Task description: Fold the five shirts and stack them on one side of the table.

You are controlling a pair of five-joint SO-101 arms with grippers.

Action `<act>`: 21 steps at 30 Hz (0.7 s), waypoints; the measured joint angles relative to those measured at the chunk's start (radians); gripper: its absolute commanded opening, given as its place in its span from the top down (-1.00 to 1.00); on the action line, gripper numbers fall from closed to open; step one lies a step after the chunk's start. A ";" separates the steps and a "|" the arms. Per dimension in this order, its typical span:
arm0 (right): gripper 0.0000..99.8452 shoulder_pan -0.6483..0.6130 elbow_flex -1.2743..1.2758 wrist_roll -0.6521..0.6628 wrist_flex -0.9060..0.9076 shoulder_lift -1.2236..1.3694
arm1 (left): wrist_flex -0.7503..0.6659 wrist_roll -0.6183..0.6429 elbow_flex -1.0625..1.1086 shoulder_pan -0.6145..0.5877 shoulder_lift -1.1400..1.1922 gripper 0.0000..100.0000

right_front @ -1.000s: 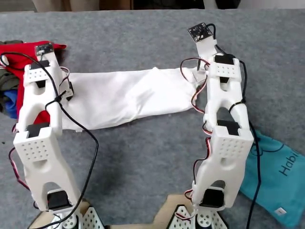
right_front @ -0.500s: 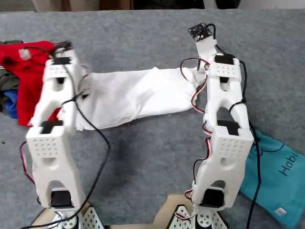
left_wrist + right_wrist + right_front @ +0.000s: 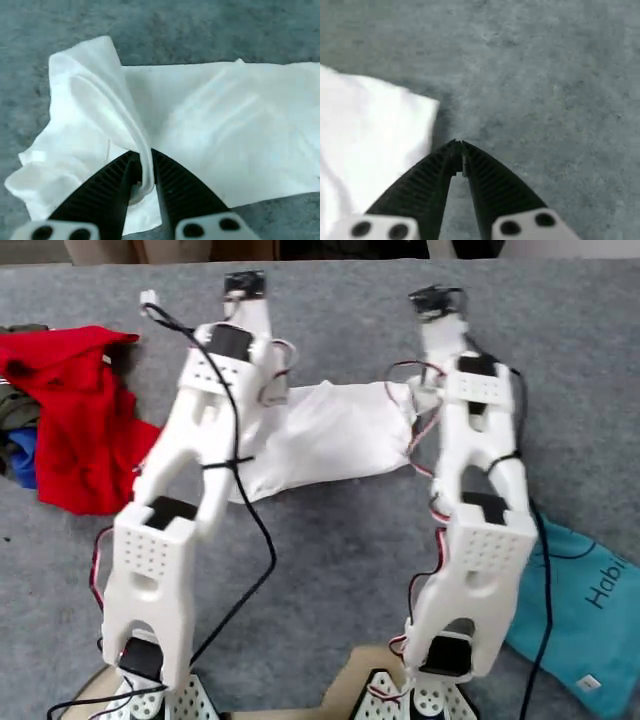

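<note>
we see the left gripper (image 3: pixel 144 169) pinching a lifted fold of the white shirt (image 3: pixel 215 125), presumably to double it over; the right gripper (image 3: pixel 459 150) sits closed, empty, beside it.

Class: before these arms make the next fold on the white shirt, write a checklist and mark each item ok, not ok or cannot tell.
1. Left claw pinches a fold of the white shirt: ok.
2. Right claw holds the shirt's other end: not ok; shut over bare table beside it.
3. Shirt lies smooth: not ok; bunched and creased.
4. Red shirt apart from the white one: ok.
5. Teal cloth clear of the fold: ok.
6. Five shirts present: cannot tell; the heap beside the red shirt is cut off.
</note>
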 measured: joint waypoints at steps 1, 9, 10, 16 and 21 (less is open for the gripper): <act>0.99 0.026 0.000 -0.028 -0.005 0.000 | -0.002 0.003 0.000 0.020 0.000 0.96; 0.99 0.107 -0.006 -0.117 -0.014 0.000 | -0.092 0.107 -0.002 0.149 0.000 0.96; 0.99 0.106 -0.006 -0.117 -0.014 0.000 | -0.114 0.121 -0.002 0.163 0.000 0.96; 0.99 0.107 -0.006 -0.117 -0.014 0.000 | -0.236 0.160 -0.002 0.265 0.000 0.96; 0.99 0.132 -0.006 -0.137 -0.014 0.000 | -0.336 0.166 -0.005 0.315 0.025 0.96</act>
